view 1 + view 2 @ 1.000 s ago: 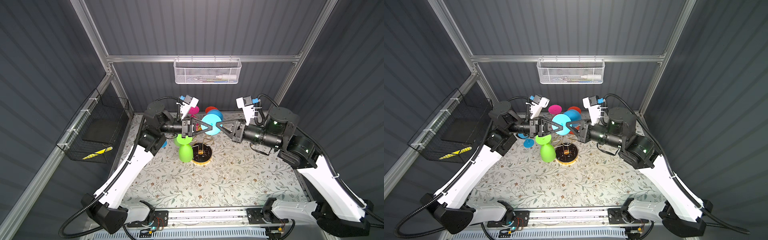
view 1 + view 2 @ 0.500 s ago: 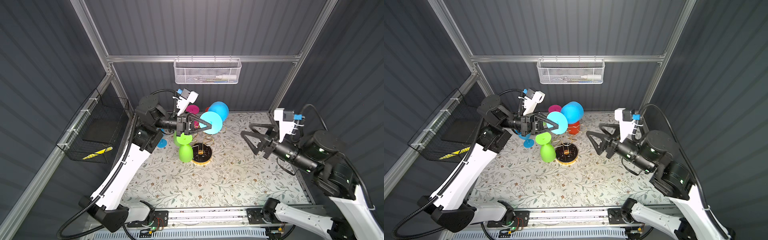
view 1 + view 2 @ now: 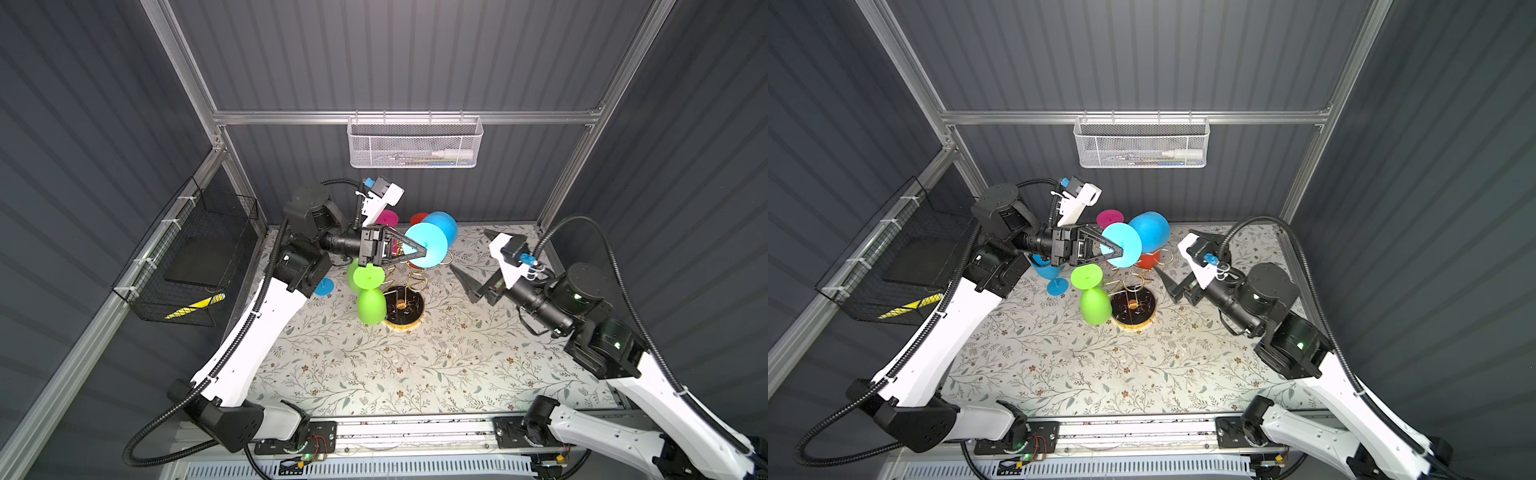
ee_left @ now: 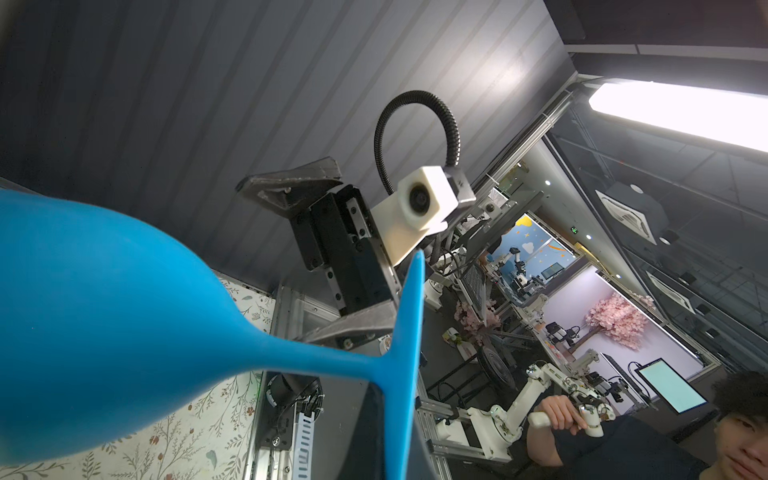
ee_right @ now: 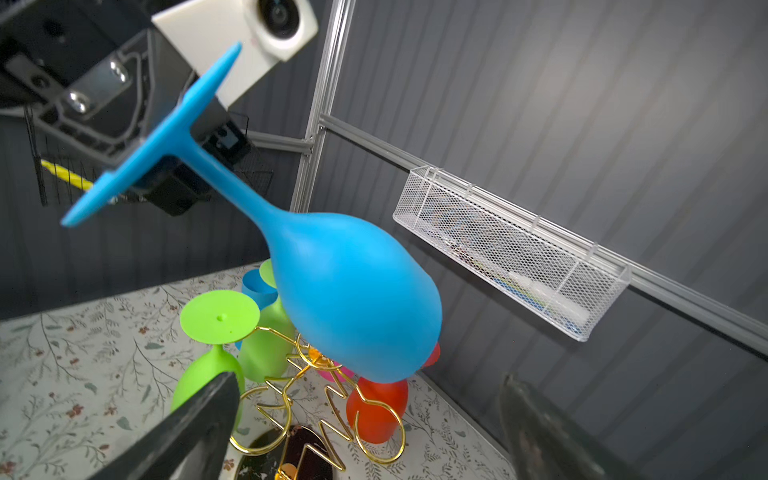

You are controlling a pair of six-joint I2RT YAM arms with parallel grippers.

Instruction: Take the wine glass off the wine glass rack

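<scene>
My left gripper (image 3: pixel 422 252) (image 3: pixel 1119 251) is shut on the round foot (image 4: pixel 409 353) of a blue wine glass (image 3: pixel 442 226) (image 3: pixel 1150 230) (image 5: pixel 353 299). It holds the glass sideways in the air above the wine glass rack (image 3: pixel 403 309) (image 3: pixel 1133 311), a gold wire stand (image 5: pixel 332 399) on a black round base. The glass's stem sits in none of the ring loops. My right gripper (image 3: pixel 478 258) (image 3: pixel 1179 255) (image 5: pixel 365 436) hangs open to the right of the glass, with nothing between its fingers (image 5: pixel 187 428).
Two green glasses (image 3: pixel 369 305) (image 5: pixel 216 365), a red one (image 5: pixel 376 411) and a pink one (image 3: pixel 388 216) hang on the rack. A small blue glass (image 3: pixel 1047 270) stands on the mat at the left. A white mesh basket (image 3: pixel 415 143) and a black wire basket (image 3: pixel 195 257) hang on the walls.
My right gripper has opened, let go of the blue glass and drawn back to the right. The left gripper still grips the glass's foot and has swung it slightly.
</scene>
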